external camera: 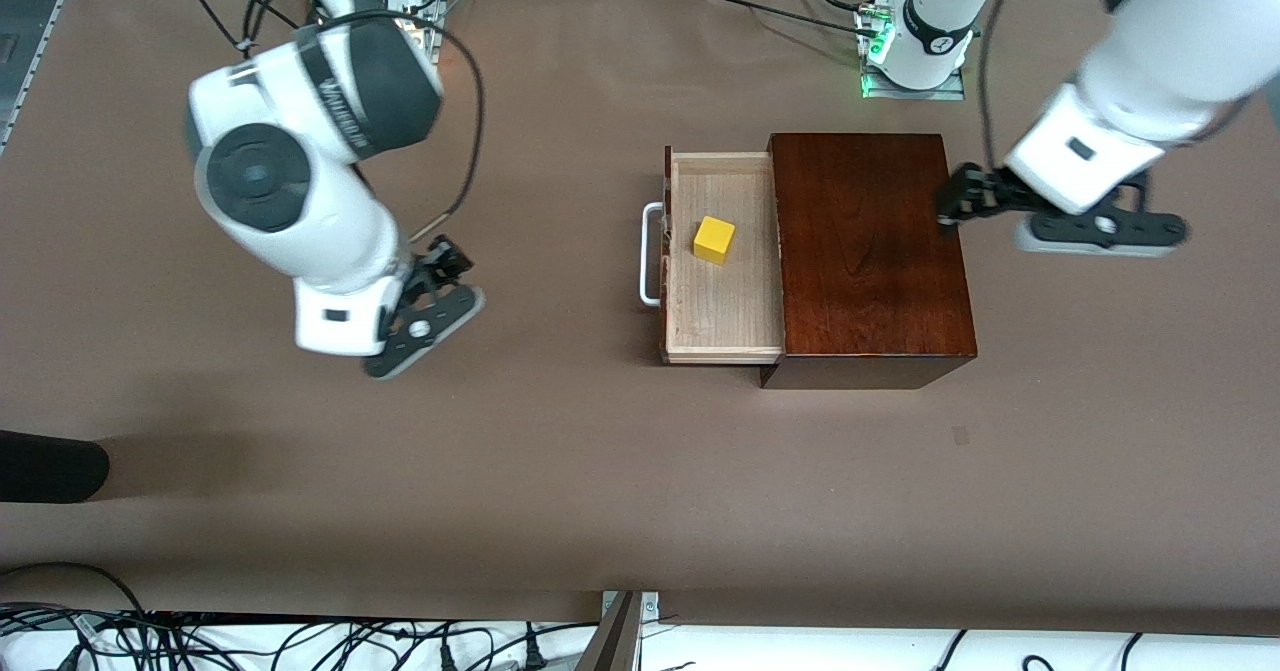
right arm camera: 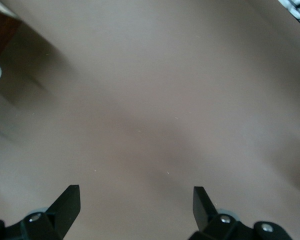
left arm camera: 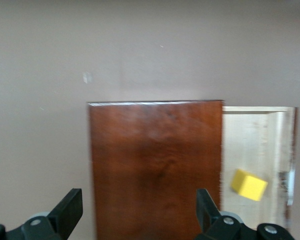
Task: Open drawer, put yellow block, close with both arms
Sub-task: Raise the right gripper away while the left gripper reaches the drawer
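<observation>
The drawer (external camera: 722, 291) stands pulled out of the mahogany box (external camera: 870, 251) toward the right arm's end of the table, its white handle (external camera: 650, 256) outermost. Inside its pale tray lies the yellow block (external camera: 715, 239), which the left wrist view also shows (left arm camera: 248, 184) beside the box top (left arm camera: 155, 165). My left gripper (external camera: 948, 207) hovers open and empty at the box's end toward the left arm, its jaws (left arm camera: 138, 207) spanning the box edge. My right gripper (external camera: 448, 259) hangs open and empty over bare table (right arm camera: 137, 200), well apart from the handle.
Brown table cover (external camera: 560, 471) spreads all round the box. A dark object (external camera: 50, 466) juts in at the table's edge toward the right arm's end. Cables (external camera: 300, 641) run along the edge nearest the front camera. The left arm's base (external camera: 925, 46) stands close to the box.
</observation>
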Robot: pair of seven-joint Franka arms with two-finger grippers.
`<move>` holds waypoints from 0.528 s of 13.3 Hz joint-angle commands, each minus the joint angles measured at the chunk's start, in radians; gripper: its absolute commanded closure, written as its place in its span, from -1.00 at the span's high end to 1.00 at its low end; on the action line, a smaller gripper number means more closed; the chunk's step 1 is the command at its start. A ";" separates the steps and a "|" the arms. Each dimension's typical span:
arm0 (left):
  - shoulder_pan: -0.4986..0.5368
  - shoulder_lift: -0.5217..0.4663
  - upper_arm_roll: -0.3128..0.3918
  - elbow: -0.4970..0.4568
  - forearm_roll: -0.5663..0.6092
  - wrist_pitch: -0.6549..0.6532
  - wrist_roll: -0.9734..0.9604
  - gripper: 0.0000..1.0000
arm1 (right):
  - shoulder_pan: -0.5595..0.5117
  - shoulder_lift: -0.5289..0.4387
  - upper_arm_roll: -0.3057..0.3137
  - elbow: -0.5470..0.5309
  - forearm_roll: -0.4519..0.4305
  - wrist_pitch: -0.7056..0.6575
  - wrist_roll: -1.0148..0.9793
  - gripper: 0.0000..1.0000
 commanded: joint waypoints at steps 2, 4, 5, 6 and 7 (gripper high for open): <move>-0.176 0.078 0.008 0.036 0.004 -0.014 -0.281 1.00 | -0.077 -0.218 -0.026 -0.285 0.041 0.115 0.011 1.00; -0.262 0.141 0.007 0.070 0.004 -0.012 -0.467 1.00 | -0.077 -0.280 -0.069 -0.359 0.080 0.147 0.033 1.00; -0.290 0.179 0.005 0.086 0.002 -0.009 -0.552 1.00 | -0.079 -0.317 -0.095 -0.397 0.101 0.161 0.091 1.00; -0.310 0.213 -0.011 0.104 0.002 -0.003 -0.618 1.00 | -0.079 -0.346 -0.115 -0.428 0.120 0.174 0.138 1.00; -0.325 0.258 -0.048 0.130 0.007 0.017 -0.710 1.00 | -0.080 -0.373 -0.129 -0.447 0.120 0.172 0.178 1.00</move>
